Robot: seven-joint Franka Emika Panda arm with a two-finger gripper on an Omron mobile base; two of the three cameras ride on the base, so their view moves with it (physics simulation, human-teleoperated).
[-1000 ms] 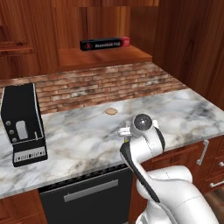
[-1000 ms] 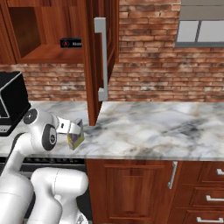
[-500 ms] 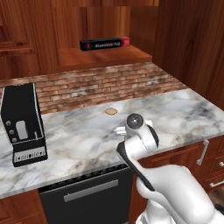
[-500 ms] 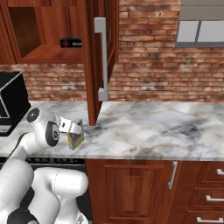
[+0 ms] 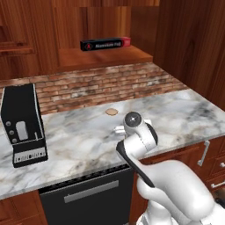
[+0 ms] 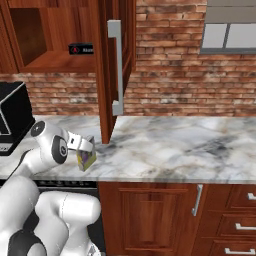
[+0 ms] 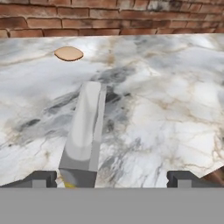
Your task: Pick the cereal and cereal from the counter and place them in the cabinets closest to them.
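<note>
From the left base camera, the robot's own arm covers almost all of the cereal box [image 5: 117, 129] on the desk [image 5: 83, 140]; just a pale sliver shows. From the right, the claw [image 6: 86, 148] hides the box's top and its print is too small to read. The hand camera crops the box's lower end. An open cabinet door [image 6: 112, 70] cuts off the black-and-red box [image 6: 81, 49] on the shelf. The black appliance [image 6: 12, 117] is cropped at the left edge.

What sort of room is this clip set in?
A simulated home kitchen, by the look of it: a marble counter over wooden drawers, a brick backsplash, wooden wall cabinets, and a black dishwasher-like front under the worktop.
</note>
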